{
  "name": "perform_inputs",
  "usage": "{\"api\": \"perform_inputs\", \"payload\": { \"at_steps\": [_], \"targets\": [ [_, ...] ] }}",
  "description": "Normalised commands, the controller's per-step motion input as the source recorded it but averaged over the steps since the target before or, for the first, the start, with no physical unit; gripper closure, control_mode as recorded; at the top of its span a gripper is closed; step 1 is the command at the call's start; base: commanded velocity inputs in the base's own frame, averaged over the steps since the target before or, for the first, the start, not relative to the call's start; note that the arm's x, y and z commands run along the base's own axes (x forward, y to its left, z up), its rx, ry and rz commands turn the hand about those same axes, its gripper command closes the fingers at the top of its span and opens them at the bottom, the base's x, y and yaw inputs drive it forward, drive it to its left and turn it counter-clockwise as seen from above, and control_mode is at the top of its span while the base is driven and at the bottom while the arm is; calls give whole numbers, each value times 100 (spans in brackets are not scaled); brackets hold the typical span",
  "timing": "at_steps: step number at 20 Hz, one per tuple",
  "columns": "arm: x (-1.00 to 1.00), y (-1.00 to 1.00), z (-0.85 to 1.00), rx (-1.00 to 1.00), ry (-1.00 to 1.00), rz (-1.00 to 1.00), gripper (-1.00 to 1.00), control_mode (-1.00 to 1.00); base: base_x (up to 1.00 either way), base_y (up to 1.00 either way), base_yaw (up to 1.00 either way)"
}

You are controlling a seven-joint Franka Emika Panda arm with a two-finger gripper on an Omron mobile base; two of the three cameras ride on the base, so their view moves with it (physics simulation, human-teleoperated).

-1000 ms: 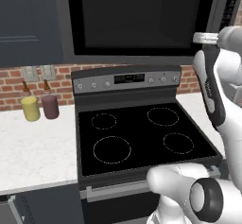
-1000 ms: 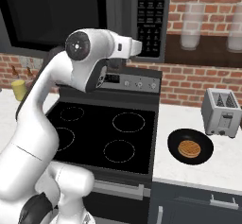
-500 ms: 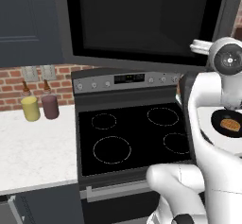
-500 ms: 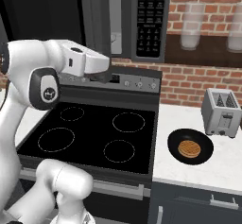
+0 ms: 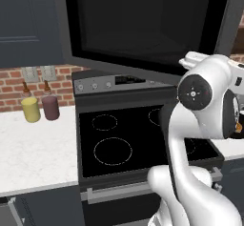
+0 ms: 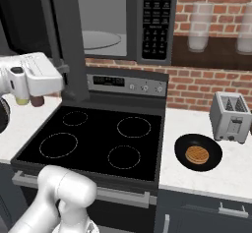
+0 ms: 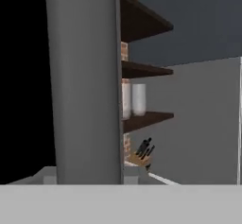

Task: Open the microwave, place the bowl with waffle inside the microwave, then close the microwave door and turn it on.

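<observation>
The microwave (image 6: pixel 147 20) hangs above the stove, its cavity and glass turntable showing beside the black keypad. The microwave door (image 6: pixel 69 40) stands swung wide open, edge-on in the right base view and as a broad dark glass panel (image 5: pixel 143 25) in the left base view. My gripper (image 6: pixel 62 70) is at the door's lower free edge, touching or almost touching it; its fingers are too small to read. The door's thick grey edge (image 7: pixel 85 81) rises close in front of the hand view. The black bowl (image 6: pixel 198 152) with the golden waffle (image 6: pixel 197 154) sits on the counter right of the stove.
A black glass-top stove (image 6: pixel 93 141) lies below the microwave. A silver toaster (image 6: pixel 230 116) stands behind the bowl. Two bottles (image 5: pixel 40 108) stand on the left counter. Shelves with glasses (image 6: pixel 199 28) are at the upper right. My white arm (image 5: pixel 200 125) fills the right of the left base view.
The microwave door has swung much further open. My hand has travelled with its edge, from over the stove's back to the far left of the right base view.
</observation>
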Motion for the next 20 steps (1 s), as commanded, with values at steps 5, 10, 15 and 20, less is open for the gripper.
{"api": "perform_inputs", "payload": {
  "at_steps": [5,10,15,20],
  "targets": [
    [-100,95,-3,-20,-13,-13,100,-100,0,0,0],
    [-100,96,-2,-22,-14,-11,100,-100,0,0,0],
    [-89,72,-2,-16,-4,-9,100,-100,0,0,0],
    [-7,45,-13,-7,11,-14,100,-100,0,0,0]
  ]
}}
